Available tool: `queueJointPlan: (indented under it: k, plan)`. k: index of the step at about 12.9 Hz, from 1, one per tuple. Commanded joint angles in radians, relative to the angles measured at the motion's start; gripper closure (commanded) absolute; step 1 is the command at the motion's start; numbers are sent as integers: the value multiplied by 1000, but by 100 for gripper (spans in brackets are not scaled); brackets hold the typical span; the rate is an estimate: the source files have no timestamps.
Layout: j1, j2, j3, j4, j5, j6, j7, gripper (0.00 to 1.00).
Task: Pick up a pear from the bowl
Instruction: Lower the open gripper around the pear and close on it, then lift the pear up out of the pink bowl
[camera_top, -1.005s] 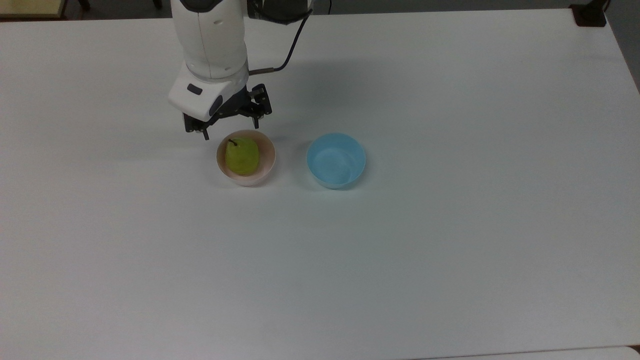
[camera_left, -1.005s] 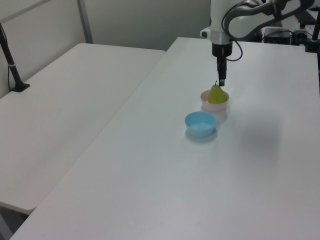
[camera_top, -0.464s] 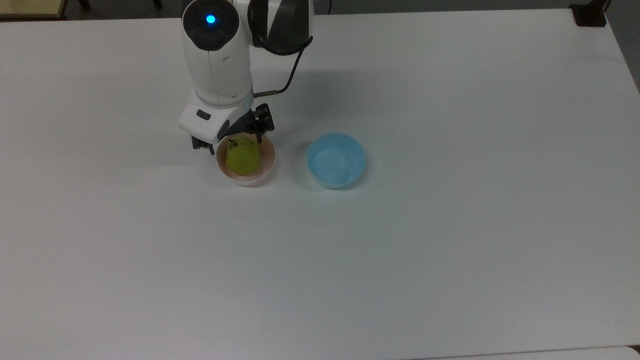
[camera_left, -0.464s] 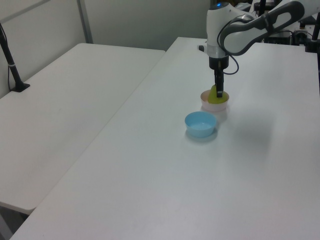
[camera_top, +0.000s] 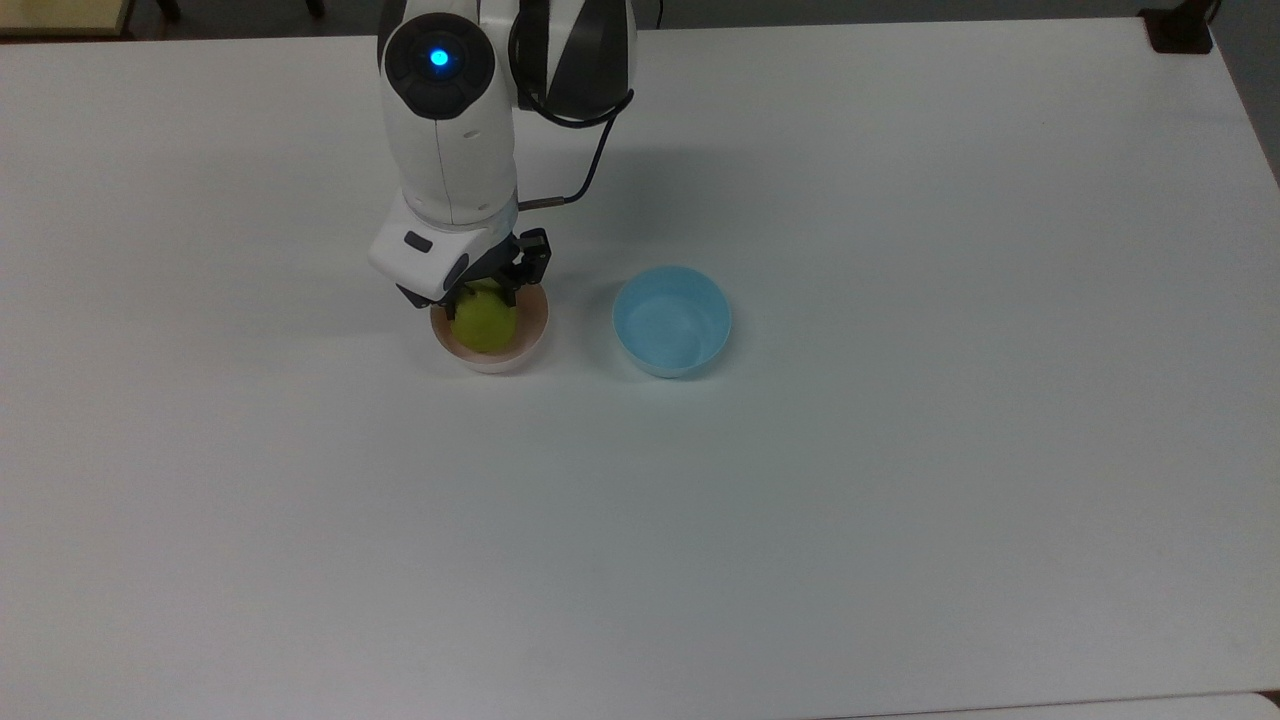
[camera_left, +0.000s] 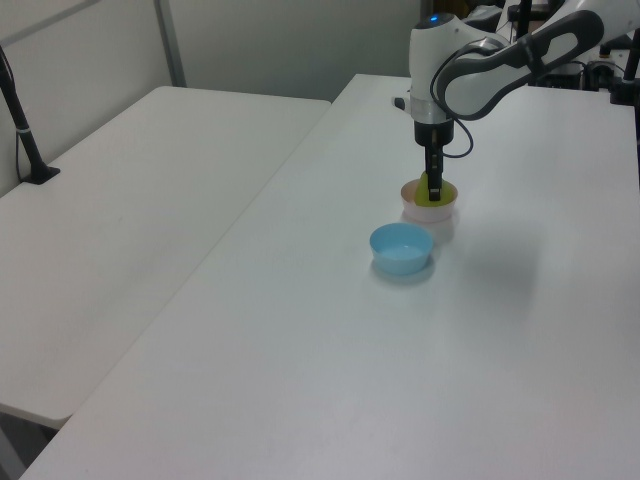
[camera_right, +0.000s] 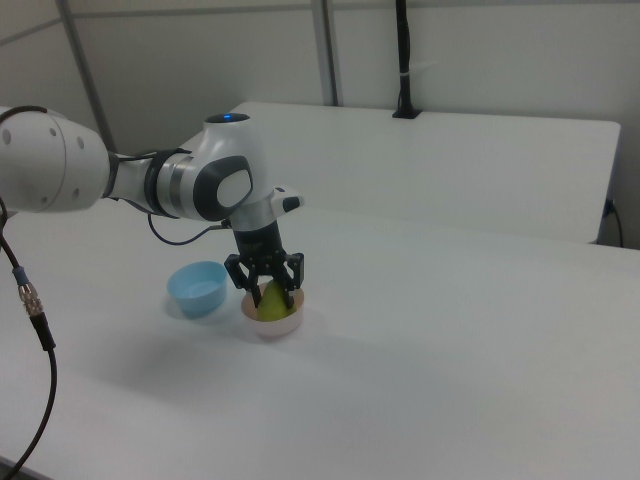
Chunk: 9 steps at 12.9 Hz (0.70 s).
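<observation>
Pear (camera_top: 487, 325) sits inside the pink bowl (camera_top: 525, 340), left of the blue bowl (camera_top: 672, 320) in the top view. The gripper (camera_right: 266, 291) is lowered over it from twelve o'clock, fingers straddling the fruit, seemingly just clamped. Judged step: grasping. Next comes lifting the pear straight up clear of the rim.

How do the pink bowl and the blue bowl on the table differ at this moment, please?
The pink bowl holds the pear, while the blue bowl holds nothing. The gripper grips the pear in the pink bowl; nothing hangs over the blue bowl. Both look alike in size, round, upright on the white table.
</observation>
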Motion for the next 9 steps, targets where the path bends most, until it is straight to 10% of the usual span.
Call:
queueJointPlan:
  k: [1, 9]
  plan:
    - [11, -31, -2, -13, -16, 3, 52, 100]
    - [3, -113, -2, 280, 43, -338, 47, 100]
